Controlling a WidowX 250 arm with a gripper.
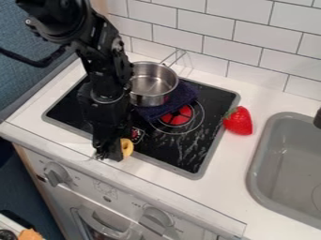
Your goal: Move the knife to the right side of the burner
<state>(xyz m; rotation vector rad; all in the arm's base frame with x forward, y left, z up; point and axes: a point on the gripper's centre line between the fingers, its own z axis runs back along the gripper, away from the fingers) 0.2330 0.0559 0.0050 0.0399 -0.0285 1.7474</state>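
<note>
A black gripper [109, 154] hangs at the cooktop's [199, 175] front edge, a yellow piece [127, 147] tight against its sink-facing side. The piece, curved and partly covered by the gripper, is the likeliest candidate for the knife, though too little is exposed to confirm it. What can be seen of it is a little longer from front to back than from side to side; the full long axis cannot be read. Whether the gripper is spread or closed, and whether it grips the piece or merely sits beside it, cannot be told.

The burner [177, 117], ringed in white with a red centre, lies to the right of both in the camera view and farther back, toward the tiled wall [257, 35]. If the piece is the knife, it sits on the wrong side of the burner, and the next move calls for a secure hold, a lift and a diagonal carry. A low path risks the metal pot [151, 84] and the dark blue cloth [164, 108] at the burner's rear left. The target strip runs between the burner and 1 strawberry [239, 121], beside the sink [255, 164].
</note>
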